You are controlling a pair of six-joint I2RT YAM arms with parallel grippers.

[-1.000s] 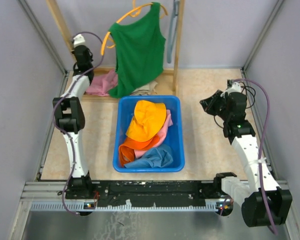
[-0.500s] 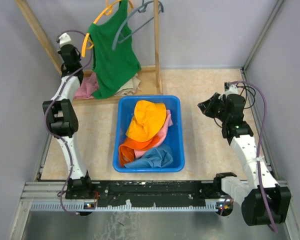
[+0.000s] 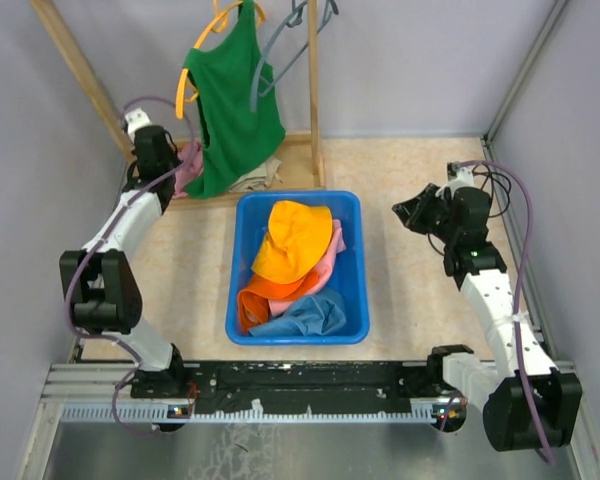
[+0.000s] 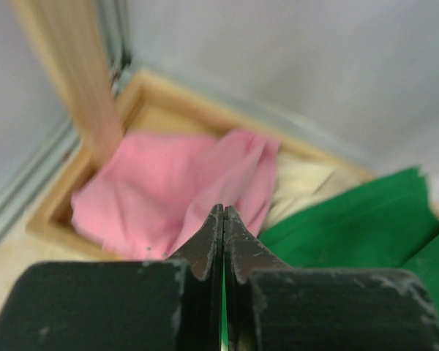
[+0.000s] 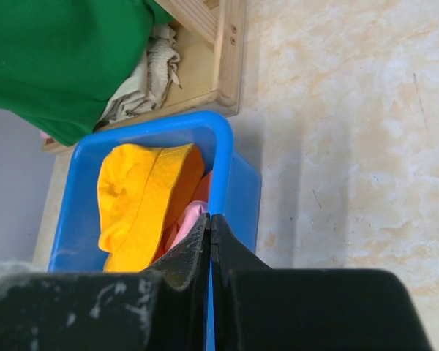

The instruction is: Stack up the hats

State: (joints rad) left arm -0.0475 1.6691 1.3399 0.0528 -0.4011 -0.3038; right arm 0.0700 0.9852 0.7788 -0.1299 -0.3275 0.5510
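- Hats [image 3: 292, 268] are held by neither gripper: left gripper [image 4: 223, 212] and right gripper [image 5: 208, 219] both closed, empty
- Left wrist view alone shows pink cloth [image 4: 168, 190] close, inside wooden rack base [image 4: 47, 219]
- Overhead: hats heaped in blue bin [image 3: 355, 290] on beige table [image 3: 420, 290], grey walls [image 3: 430, 60]

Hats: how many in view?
4, all in the blue bin: yellow-orange on top, pink one under it, bright orange, light blue nearest. More may be buried; the rack's pink cloth is unclear.

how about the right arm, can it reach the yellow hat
Probably yes: the yellow-orange hat tops the pile in the blue bin, uncovered, with the shut right gripper beside the bin.
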